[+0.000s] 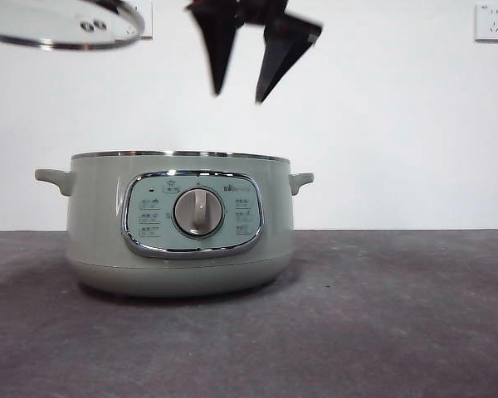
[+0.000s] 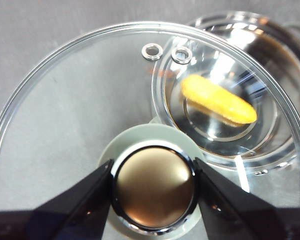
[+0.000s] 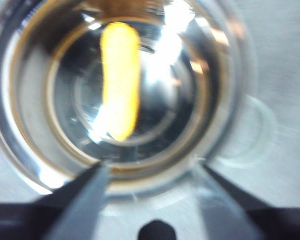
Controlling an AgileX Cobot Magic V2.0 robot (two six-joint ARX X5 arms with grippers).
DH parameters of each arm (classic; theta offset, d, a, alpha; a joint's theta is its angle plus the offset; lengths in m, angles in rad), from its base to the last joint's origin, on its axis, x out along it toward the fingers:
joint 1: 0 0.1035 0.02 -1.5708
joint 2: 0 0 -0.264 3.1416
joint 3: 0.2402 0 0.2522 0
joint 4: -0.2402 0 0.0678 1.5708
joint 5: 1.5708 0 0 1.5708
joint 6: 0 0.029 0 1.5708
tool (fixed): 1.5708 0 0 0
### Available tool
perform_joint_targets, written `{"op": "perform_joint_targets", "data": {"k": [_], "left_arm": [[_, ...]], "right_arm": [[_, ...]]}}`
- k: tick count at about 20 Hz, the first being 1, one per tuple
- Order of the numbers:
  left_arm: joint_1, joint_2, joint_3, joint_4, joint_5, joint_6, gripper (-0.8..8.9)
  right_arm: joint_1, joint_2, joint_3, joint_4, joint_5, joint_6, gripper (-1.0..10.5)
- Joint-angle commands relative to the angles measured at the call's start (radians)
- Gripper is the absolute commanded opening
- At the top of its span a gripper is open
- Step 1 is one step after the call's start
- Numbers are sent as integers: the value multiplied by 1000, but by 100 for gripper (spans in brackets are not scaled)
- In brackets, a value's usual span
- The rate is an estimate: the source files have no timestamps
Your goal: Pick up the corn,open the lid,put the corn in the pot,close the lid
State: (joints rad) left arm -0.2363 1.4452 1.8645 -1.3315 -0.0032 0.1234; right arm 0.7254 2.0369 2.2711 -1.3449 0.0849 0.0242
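Corn, a small yellow-orange ridged cob (image 3: pixel 120 80), lies on the shiny metal floor inside the large sage-green electric pot (image 1: pixel 180 224), which stands on the dark grey bench (image 1: pixel 398 332) with its silver dial facing the room. So the drop looks done, and the step in hand is closing up.

The round glass lid with its chrome rim (image 1: pixel 62 23) hangs high and off to one side of the pot, tilted a little and well clear of the rim. The left gripper (image 2: pixel 154 187) holds it from above, jaws clamped on the sage-green knob with the silver top (image 2: pixel 154 186); through the glass you can see the cob down in the pot.

The right gripper (image 1: pixel 245 79) hovers directly over the open pot, pointing down at a tilt, jaws spread wide and holding nothing.

As I judge it, the right arm needs to lift away first. Then the left must carry the lid across, level it, centre it over the rim and lower it squarely before letting go.
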Motion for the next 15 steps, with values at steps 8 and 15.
{"op": "perform_joint_targets", "data": {"k": [8,15], "left_arm": [[-64,145,11,99,63,7,-9],[-187,253,11,168,63,-7,-9]], "right_arm": [[0,-359,-235,-32,107,-28,-10],[-1,-702,-657,23,159,26,-10]]}}
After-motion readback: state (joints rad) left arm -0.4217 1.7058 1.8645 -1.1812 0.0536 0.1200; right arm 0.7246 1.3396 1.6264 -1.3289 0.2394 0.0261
